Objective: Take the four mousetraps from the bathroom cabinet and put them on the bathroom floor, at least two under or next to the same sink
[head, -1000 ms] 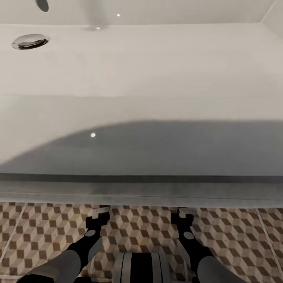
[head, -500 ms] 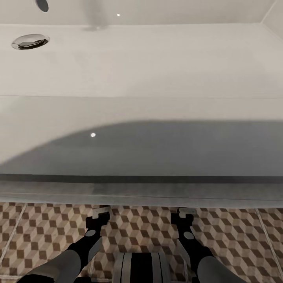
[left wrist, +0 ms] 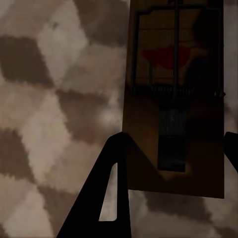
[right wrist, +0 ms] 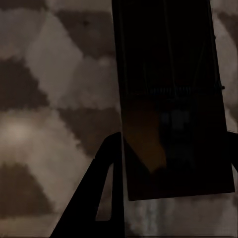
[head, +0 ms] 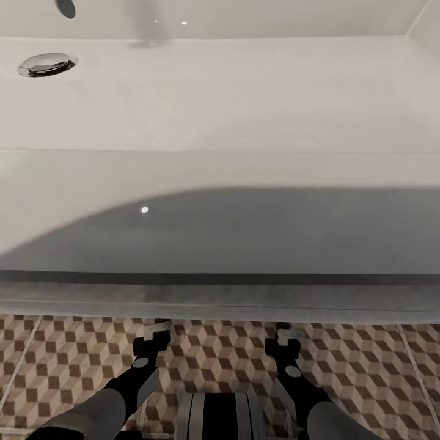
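Holding a tan trap (left wrist: pixel 173 99) with dark wire and red spot, your left pincer (head: pixel 157 330) stays clamped; the right pincer (head: pixel 287 335), clamped on a shadowed trap (right wrist: pixel 171 99), has stayed about where it was over the floor (head: pixel 61 366).

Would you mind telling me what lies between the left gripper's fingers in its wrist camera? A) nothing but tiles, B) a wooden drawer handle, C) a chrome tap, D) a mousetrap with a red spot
D: in the left wrist view a tan mousetrap with dark wire and a red spot sits between the left gripper fingers, above the cube-patterned bathroom floor.
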Available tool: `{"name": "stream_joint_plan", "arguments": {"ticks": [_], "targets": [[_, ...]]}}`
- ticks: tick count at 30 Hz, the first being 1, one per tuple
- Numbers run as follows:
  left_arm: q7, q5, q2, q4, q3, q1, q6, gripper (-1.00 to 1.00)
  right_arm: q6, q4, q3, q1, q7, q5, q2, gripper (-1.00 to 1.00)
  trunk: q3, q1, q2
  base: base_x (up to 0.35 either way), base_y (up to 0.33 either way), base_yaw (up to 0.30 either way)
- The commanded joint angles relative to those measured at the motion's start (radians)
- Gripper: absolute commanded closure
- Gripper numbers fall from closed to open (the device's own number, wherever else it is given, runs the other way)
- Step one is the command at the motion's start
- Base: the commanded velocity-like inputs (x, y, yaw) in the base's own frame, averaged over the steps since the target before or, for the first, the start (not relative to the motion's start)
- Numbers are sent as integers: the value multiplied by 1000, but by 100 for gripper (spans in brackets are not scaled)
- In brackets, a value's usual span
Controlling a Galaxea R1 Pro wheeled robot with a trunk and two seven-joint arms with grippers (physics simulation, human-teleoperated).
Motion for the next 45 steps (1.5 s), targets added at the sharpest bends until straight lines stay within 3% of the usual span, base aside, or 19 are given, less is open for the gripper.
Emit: {"name": "stream_joint_plan", "arguments": {"ticks": [1,11,38,45], "targets": [[4,10,0,1,-9,0,-2,100,-2,2,-8,-1,0,9,1,100,-1,0,0,0,0,0],[4,10,0,0,-9,-1,46,100,3,7,-8,-1,0,10,1,100,-1,0,0,0,0,0],[4,9,7,-3,-7,0,41,100,3,2,-8,-1,0,11,0,100,-1,0,0,0,0,0],[4,10,6,-5,-8,-1,41,100,4,9,-8,-27,0,6,0,100,-1,0,0,0,0,0]]}}
